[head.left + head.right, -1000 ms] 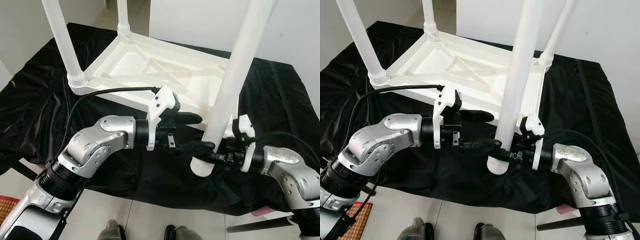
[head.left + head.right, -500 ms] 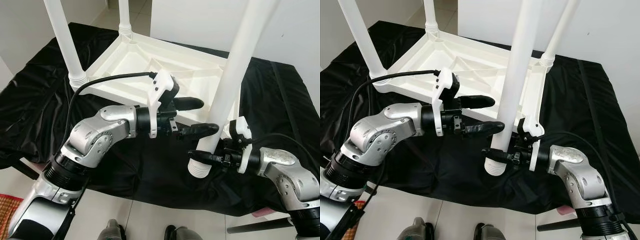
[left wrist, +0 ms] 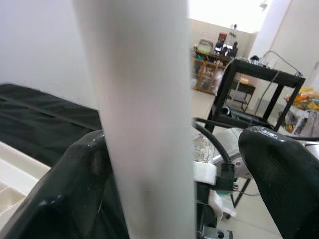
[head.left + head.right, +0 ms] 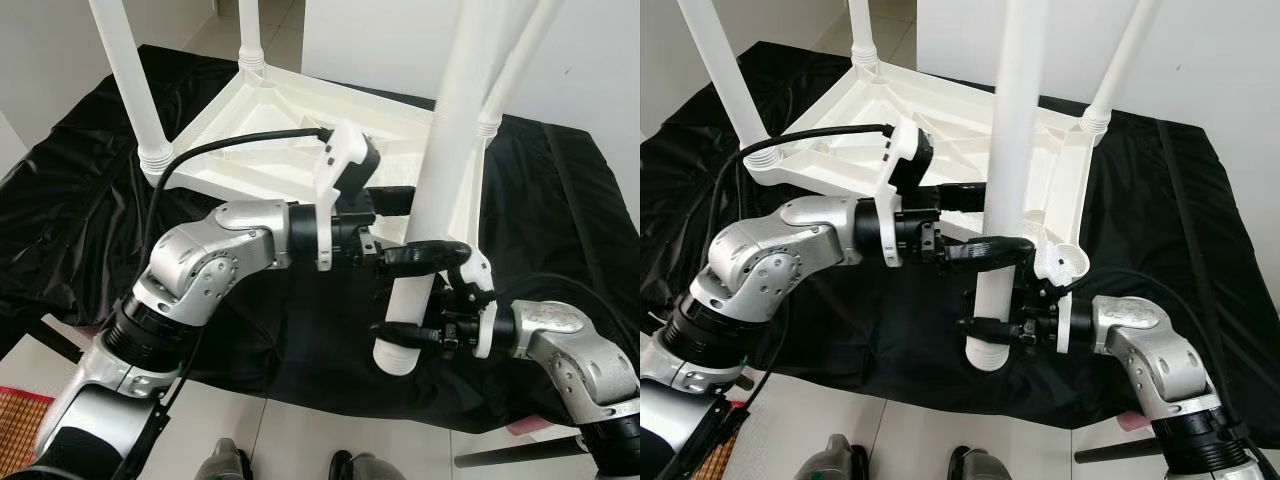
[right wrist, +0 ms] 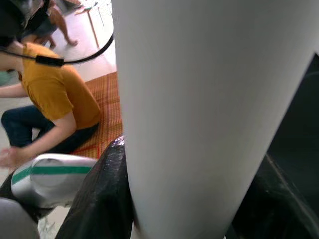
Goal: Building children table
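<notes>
The white plastic children's table lies upside down on a black cloth, with three legs standing up from its corners. A loose white leg stands upright in front of the table's near right corner. My right gripper is shut on this leg just above its ribbed lower end. Higher up, my left gripper is open with one finger on each side of the leg. In the left wrist view one finger touches the leg and the other stands apart.
Attached legs rise at the front left, back left and back right. The cloth-covered surface ends near my body, with tiled floor below. A seated person in a yellow shirt is off to the side.
My left gripper has moved right and its fingers now straddle the loose leg. The leg has shifted left and stands more upright, with the right gripper still on its lower end.
</notes>
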